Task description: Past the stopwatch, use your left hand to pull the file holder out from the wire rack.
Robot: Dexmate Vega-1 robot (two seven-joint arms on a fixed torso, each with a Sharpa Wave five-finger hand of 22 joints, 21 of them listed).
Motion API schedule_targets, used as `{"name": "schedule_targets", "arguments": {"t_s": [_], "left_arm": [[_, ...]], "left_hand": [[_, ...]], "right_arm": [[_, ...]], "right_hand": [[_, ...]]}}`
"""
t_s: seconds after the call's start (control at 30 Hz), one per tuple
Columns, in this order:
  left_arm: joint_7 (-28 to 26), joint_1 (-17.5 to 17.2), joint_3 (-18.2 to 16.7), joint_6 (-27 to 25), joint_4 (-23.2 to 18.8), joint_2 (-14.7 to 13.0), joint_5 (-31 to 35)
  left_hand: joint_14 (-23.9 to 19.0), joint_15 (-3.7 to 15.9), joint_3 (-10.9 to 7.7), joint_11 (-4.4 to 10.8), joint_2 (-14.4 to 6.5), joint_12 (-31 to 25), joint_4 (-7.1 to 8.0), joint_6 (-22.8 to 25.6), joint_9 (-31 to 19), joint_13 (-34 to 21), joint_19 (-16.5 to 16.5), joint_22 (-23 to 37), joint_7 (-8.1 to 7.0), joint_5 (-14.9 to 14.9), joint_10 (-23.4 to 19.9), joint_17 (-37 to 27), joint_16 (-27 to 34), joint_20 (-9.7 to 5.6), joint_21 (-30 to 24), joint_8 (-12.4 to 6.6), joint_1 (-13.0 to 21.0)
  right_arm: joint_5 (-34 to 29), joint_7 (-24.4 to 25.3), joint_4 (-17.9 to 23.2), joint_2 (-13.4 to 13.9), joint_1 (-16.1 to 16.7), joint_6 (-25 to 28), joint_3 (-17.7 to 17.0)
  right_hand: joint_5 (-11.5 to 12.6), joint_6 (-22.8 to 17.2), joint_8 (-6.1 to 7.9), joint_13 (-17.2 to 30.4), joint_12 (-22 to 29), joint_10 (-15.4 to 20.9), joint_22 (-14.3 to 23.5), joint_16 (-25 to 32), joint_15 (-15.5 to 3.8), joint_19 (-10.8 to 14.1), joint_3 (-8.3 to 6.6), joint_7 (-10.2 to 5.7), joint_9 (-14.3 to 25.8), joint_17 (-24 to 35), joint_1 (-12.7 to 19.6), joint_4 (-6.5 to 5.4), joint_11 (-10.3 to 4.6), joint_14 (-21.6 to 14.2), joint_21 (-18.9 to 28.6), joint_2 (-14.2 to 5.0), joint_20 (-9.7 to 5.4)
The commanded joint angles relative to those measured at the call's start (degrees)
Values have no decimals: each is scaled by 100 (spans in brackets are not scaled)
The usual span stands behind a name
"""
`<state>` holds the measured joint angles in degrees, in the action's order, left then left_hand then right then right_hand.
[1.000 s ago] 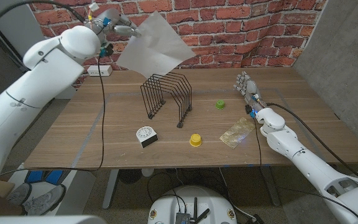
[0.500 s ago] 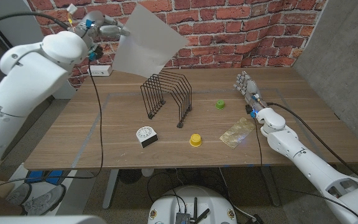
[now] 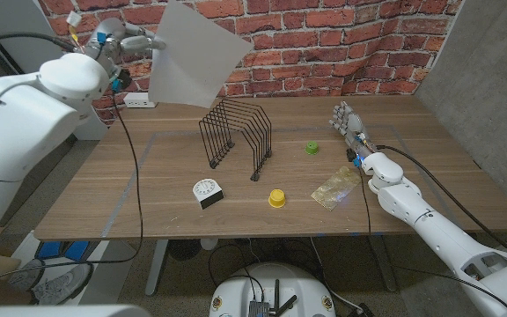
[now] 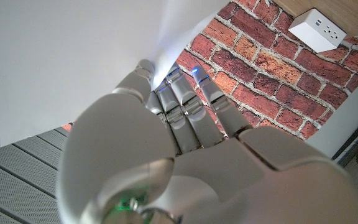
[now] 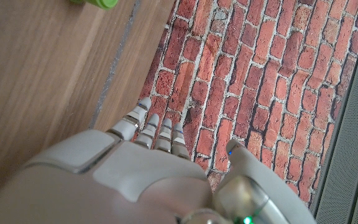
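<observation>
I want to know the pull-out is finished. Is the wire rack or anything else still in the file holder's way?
Nothing visible is. The left hand holds the file holder in the air by the brick wall, up and behind the wire rack, apart from it. The stopwatch sits on the table in front of the rack.

A red brick wall (image 3: 324,44) runs behind the wooden table (image 3: 157,189) at twelve o'clock. A grey panel (image 3: 491,88) stands at three o'clock. A white power strip (image 3: 139,101) sits at eleven o'clock.
</observation>
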<state>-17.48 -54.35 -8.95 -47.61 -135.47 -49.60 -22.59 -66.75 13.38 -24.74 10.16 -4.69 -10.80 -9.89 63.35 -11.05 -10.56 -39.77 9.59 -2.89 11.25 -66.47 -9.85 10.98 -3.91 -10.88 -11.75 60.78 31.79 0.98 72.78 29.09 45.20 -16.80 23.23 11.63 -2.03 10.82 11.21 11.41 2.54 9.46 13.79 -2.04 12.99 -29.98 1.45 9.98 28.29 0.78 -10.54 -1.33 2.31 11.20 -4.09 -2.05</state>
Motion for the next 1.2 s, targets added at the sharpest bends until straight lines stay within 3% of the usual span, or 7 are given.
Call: {"name": "schedule_targets", "arguments": {"t_s": [0.03, 0.2, 0.47, 0.77, 1.2], "left_arm": [[-525, -522, -416, 111, -40, 232, -314], [-689, -592, -374, 23, -37, 229, -353], [-1065, -680, -210, 158, 98, 506, -413], [-1486, -752, 124, 728, 438, 848, -335], [-2023, -887, 357, 1024, 649, 1249, -433]], "left_hand": [[-58, 40, -26, -37, -46, -22, -19, 27, -29, -9, -58, 21, 36, 32, -31, -20, -19, -753, -44, -2, 26], [-56, 41, -28, -47, -40, -14, -23, 20, -30, -9, -66, 20, 40, 33, -11, -19, -21, -752, -43, 1, 27], [-35, 39, -31, -39, -32, -15, -25, 33, -32, -9, -72, 19, 44, 35, -9, -15, -33, -754, -40, -3, 27], [-25, 40, -36, -49, -27, -18, -26, 44, -33, -10, -72, 17, 28, 36, -12, -15, -38, -753, -35, -5, 27], [-13, 38, -42, -61, -22, -16, -19, 43, -34, -10, -61, 15, 33, 39, -2, -15, -40, -754, -23, -3, 13]], "right_arm": [[-28, 31, 46, 20, -8, 67, 23], [-23, 6, -15, -7, -40, 61, 37], [-42, -30, -75, -19, -66, 34, 60], [-20, -6, -13, -4, -45, 96, 52], [-12, -48, -135, -58, -123, 85, 73]], "right_hand": [[-11, -54, -1, 9, 2, 22, 33, 24, -97, 38, -53, -22, 24, 26, -1, 11, -14, 15, 0, -700, -136], [-12, -53, -2, 9, 2, 21, 33, 26, -94, 41, -55, -18, 24, 28, -2, 11, -14, 12, 1, -700, -136], [-13, -55, -2, 9, 1, 21, 33, 27, -92, 40, -58, -17, 24, 32, -4, 13, -14, 15, 0, -697, -136], [-14, -53, -3, 9, 1, 19, 33, 28, -95, 40, -61, -21, 24, 36, -5, 14, -11, 17, -1, -697, -137], [-16, -52, -4, 9, 2, 21, 33, 31, -94, 40, -68, -19, 24, 43, -7, 16, -11, 18, -1, -696, -135]]}}
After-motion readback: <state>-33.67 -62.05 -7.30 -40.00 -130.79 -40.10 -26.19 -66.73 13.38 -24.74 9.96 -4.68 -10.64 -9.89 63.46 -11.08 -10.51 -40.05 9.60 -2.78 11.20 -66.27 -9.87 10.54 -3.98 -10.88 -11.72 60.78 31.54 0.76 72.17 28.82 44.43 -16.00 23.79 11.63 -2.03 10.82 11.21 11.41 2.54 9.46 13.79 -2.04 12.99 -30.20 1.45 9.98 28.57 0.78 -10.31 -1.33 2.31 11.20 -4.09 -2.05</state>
